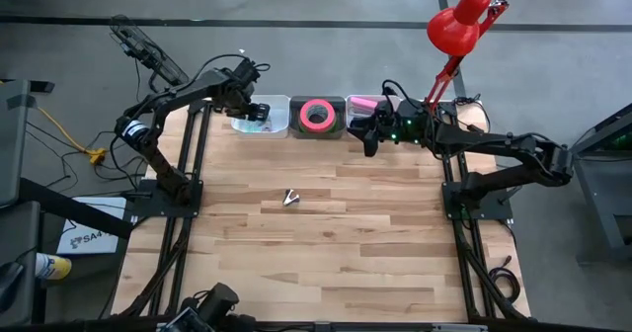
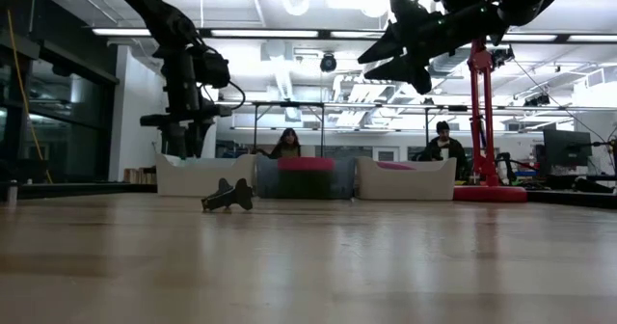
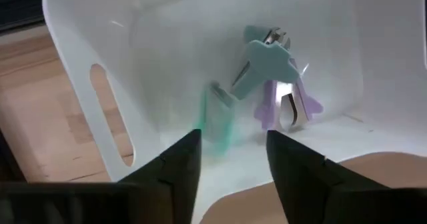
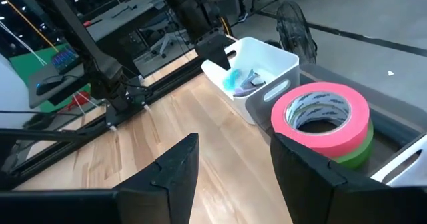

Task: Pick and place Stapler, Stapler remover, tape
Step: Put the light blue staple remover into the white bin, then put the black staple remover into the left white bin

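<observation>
Bins line the table's far edge: a white bin (image 1: 269,124) with removers (image 3: 283,97) inside, a grey bin (image 1: 318,129) with the tape (image 4: 320,111) stacked pink on green, and a third bin (image 1: 361,106). We judge this a sort by kind. Our left gripper (image 3: 230,161) hovers over the white bin, jaws parted and empty. Our right gripper (image 4: 233,167), likewise parted and empty, hangs above the front edge of the third bin. One remover (image 1: 290,198) lies alone mid-table, with bare wood all round for an approach.

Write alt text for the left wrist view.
The left gripper, fingers open, hangs over a white bin holding teal and purple staple removers. Wooden table shows beside the bin.
</observation>
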`<state>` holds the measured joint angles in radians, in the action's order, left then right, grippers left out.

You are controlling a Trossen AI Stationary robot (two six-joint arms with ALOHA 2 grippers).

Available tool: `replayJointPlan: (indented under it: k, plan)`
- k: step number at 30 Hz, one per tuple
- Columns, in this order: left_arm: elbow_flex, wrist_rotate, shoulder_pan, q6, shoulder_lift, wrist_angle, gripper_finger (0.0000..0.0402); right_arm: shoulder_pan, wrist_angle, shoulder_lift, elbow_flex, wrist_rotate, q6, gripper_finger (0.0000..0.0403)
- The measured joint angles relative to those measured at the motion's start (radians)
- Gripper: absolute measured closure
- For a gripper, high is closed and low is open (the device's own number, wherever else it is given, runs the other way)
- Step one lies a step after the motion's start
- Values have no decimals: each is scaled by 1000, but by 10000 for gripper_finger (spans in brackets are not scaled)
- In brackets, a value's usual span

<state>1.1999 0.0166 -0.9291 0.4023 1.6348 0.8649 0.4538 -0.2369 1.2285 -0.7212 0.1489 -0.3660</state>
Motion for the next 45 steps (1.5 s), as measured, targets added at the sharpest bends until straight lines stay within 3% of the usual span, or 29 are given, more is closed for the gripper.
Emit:
replayJointPlan:
  k: [5, 12, 24, 45]
  plan:
    - [0, 12, 0, 0, 0, 0, 212, 0, 18, 0, 0, 20, 0, 226]
    - [1, 86, 0, -9, -18, -1, 208, -2, 35, 0, 0, 42, -26, 226]
    - [84, 113, 9, -29, -137, 38, 206, -3, 81, 1, 0, 68, -27, 226]
    - [84, 108, 314, 203, -190, 93, 206, -3, 84, 1, 0, 90, -37, 226]
